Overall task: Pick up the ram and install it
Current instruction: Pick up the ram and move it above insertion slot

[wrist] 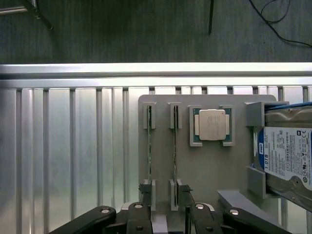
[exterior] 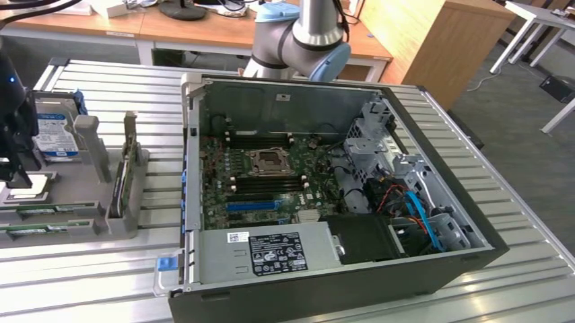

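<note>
The gripper (wrist: 163,192) hangs with jaws spread wide, grasping nothing, above the ram (wrist: 174,146), which stands on edge in a grey holder (wrist: 209,168) on the ribbed aluminium table (wrist: 73,146). An open computer case (exterior: 314,303) sits near the holder. Grey carpet (wrist: 146,29) and wooden desks (exterior: 161,30) lie beyond the table.

Exterior view high, oblique on computer case (exterior: 359,296), wrist view straight down, parts holder (wrist: 209,170) (exterior: 86,138) in both

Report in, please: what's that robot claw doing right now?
Gripper open, above the gray holder. Ram on edge in its slot, not gripped. Second stick beside it, close.
</note>
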Motion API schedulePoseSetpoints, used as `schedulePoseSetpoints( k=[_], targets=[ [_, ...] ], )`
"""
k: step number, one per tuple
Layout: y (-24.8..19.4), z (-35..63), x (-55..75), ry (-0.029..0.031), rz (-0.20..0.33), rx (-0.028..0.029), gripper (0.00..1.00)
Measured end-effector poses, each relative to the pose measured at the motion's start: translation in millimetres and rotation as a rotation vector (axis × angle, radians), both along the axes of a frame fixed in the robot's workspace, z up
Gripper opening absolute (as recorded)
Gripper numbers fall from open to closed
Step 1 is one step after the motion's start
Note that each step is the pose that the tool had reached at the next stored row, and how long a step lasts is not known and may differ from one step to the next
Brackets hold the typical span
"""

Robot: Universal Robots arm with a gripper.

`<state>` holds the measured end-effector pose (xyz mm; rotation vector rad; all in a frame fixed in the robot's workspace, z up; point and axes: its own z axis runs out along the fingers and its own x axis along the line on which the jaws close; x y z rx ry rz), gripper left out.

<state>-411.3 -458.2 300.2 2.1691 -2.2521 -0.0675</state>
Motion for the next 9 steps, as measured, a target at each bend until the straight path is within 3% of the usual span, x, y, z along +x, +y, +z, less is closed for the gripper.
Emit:
schedulePoseSetpoints(
  k=[2,9],
  targets=[
    [-2.4,0.0,0.0,0.0,0.0,0.0001,0.36],
    [-2.6,-3.3,0.0,-0.0001,0.0,0.0002,0.36]
  ],
)
